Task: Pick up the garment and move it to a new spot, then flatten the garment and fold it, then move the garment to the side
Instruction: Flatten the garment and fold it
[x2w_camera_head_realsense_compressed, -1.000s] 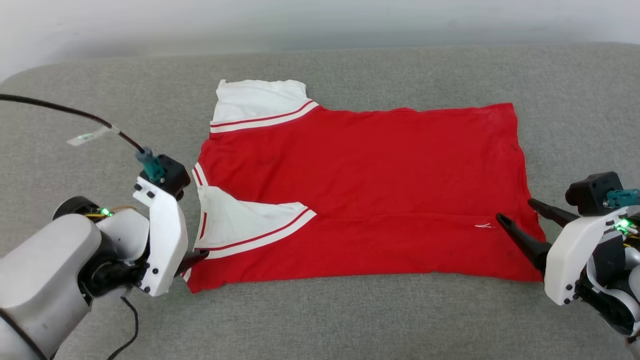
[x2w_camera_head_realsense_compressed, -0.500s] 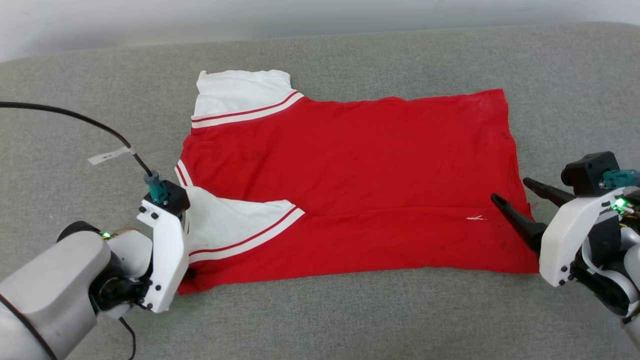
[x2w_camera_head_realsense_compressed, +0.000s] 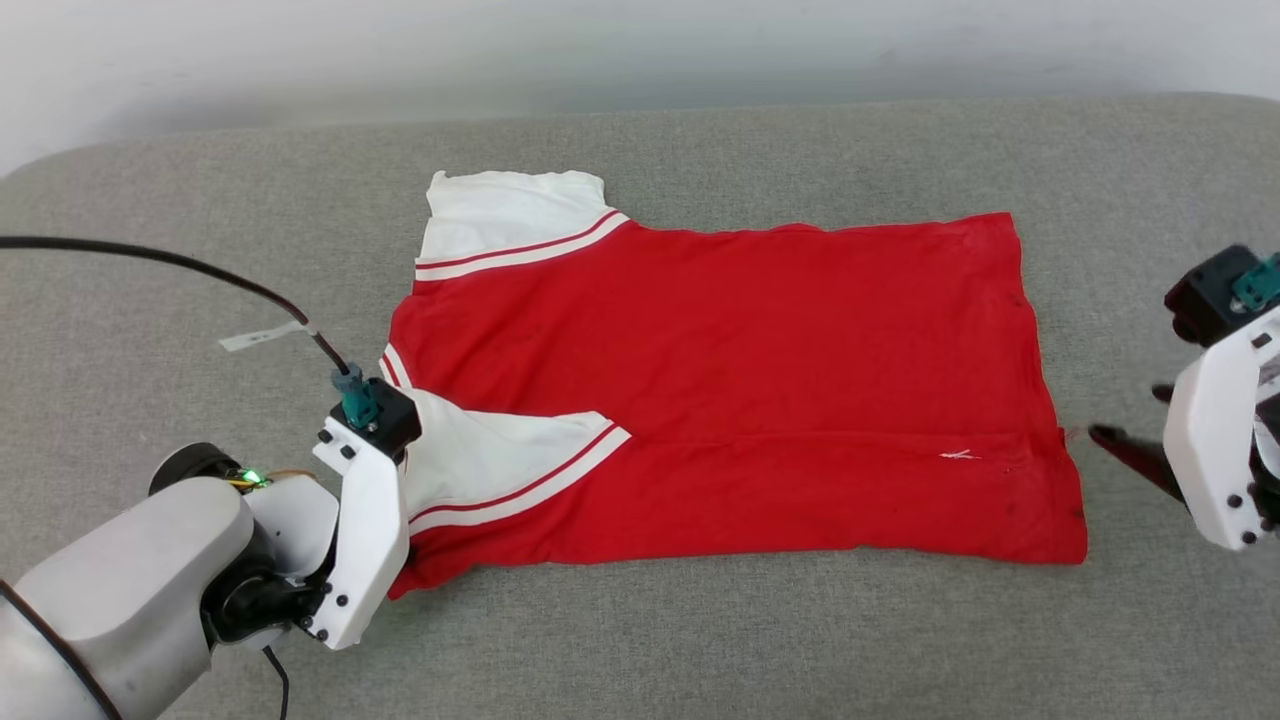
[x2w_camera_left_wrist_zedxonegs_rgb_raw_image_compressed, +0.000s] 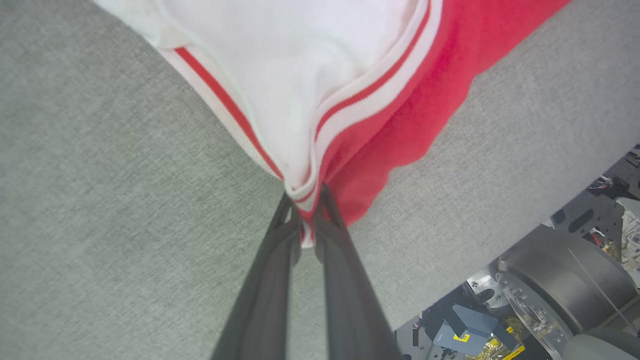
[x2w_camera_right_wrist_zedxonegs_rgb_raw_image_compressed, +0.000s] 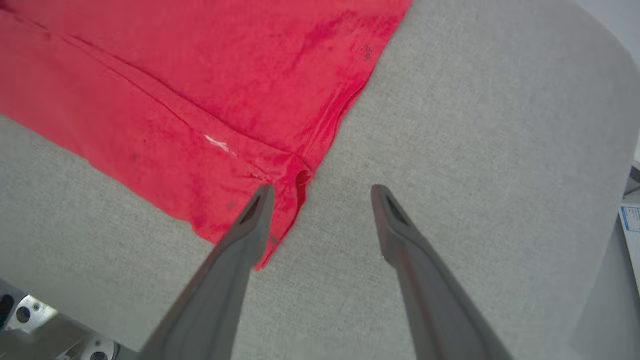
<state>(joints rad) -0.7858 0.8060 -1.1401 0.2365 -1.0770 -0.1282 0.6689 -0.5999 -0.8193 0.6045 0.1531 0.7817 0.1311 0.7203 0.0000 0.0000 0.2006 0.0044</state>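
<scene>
The garment (x2w_camera_head_realsense_compressed: 720, 380) lies spread flat on a grey fabric surface, red side up, with white lining and striped trim showing at its left end. In the left wrist view my left gripper (x2w_camera_left_wrist_zedxonegs_rgb_raw_image_compressed: 306, 197) is shut on the garment (x2w_camera_left_wrist_zedxonegs_rgb_raw_image_compressed: 320, 75), pinching the striped trim at its near left corner. In the head view the left wrist's white housing (x2w_camera_head_realsense_compressed: 365, 530) hides those fingers. My right gripper (x2w_camera_right_wrist_zedxonegs_rgb_raw_image_compressed: 320, 192) is open just off the hem's near right corner of the garment (x2w_camera_right_wrist_zedxonegs_rgb_raw_image_compressed: 175, 75), one finger over the red edge, the other over grey fabric. It also appears in the head view (x2w_camera_head_realsense_compressed: 1123, 412).
The grey cushioned surface (x2w_camera_head_realsense_compressed: 700, 640) extends around the garment on all sides, with a pale wall behind. A black cable (x2w_camera_head_realsense_compressed: 150, 258) with a white tag arcs to the left wrist. The surface's near edge and the robot's base (x2w_camera_left_wrist_zedxonegs_rgb_raw_image_compressed: 550, 280) lie below.
The left gripper has shut on the garment's near left corner. The right gripper has drawn back to the right, off the red hem, still open. The head camera has shifted.
</scene>
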